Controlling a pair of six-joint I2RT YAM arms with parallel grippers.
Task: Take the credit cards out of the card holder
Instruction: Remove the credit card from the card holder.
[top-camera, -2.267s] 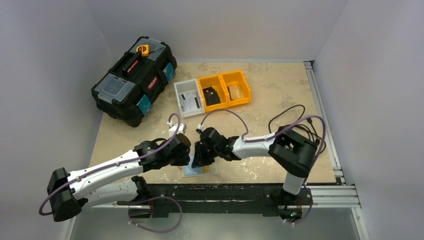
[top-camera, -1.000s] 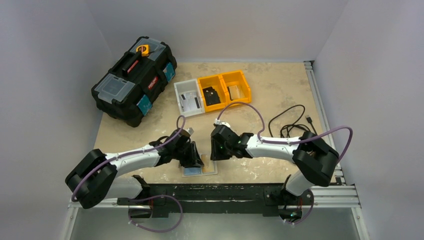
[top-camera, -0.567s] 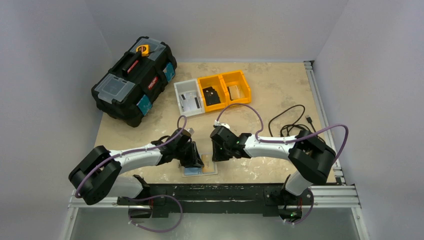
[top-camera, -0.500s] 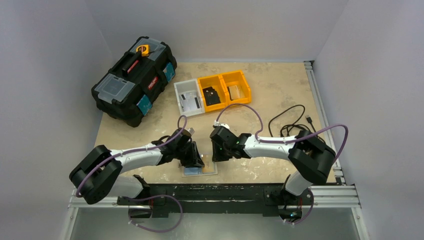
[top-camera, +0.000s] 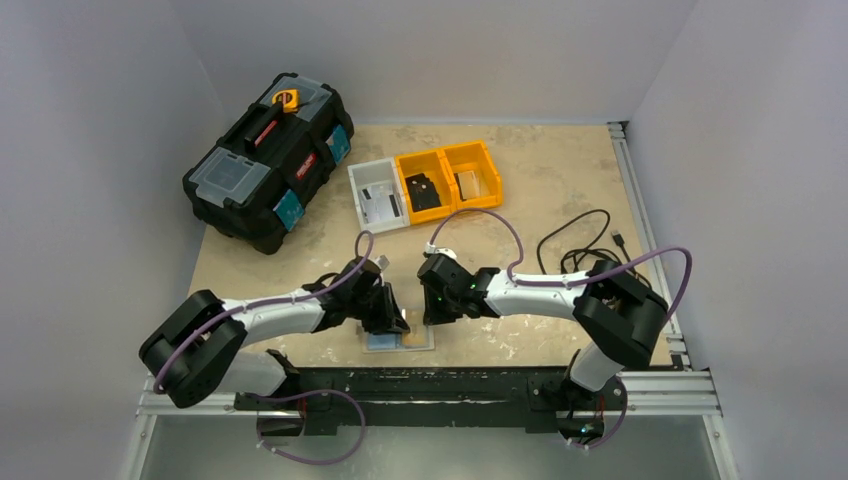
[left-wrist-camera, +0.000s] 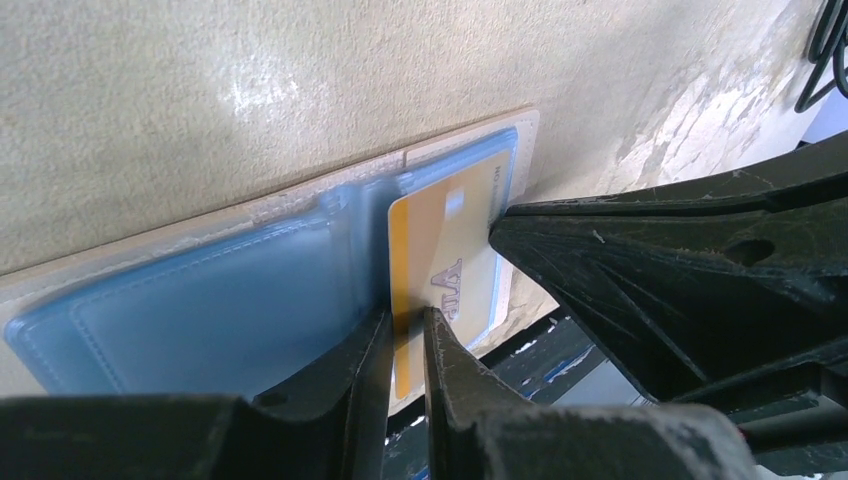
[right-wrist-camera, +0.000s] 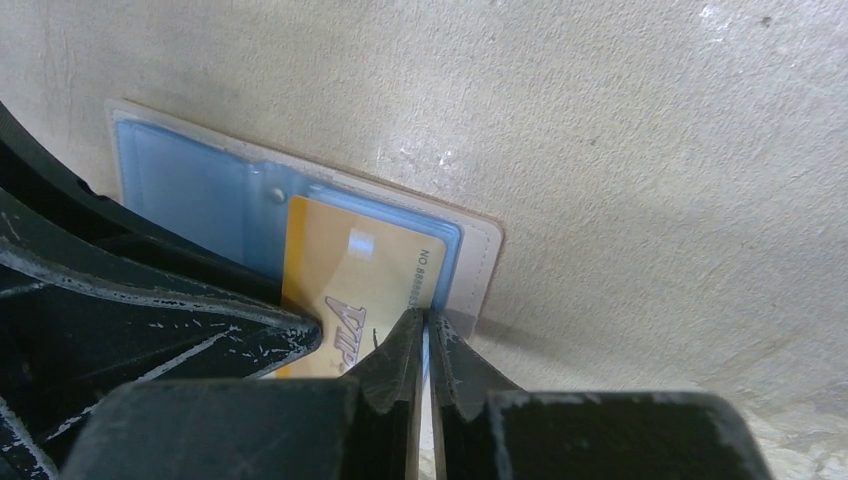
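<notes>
Wrist views are showing us a yellow card (left-wrist-camera: 445, 275) in the holder (left-wrist-camera: 200, 305), the left gripper at its edge and the right one pinching the holder's edge; we've been narrowing them.

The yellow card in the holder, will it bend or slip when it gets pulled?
The yellow card looks thin, flat and glossy, so probably springy and somewhat slippery. The blue-lined card holder looks soft and light, so it may drag along unless pinned.
</notes>
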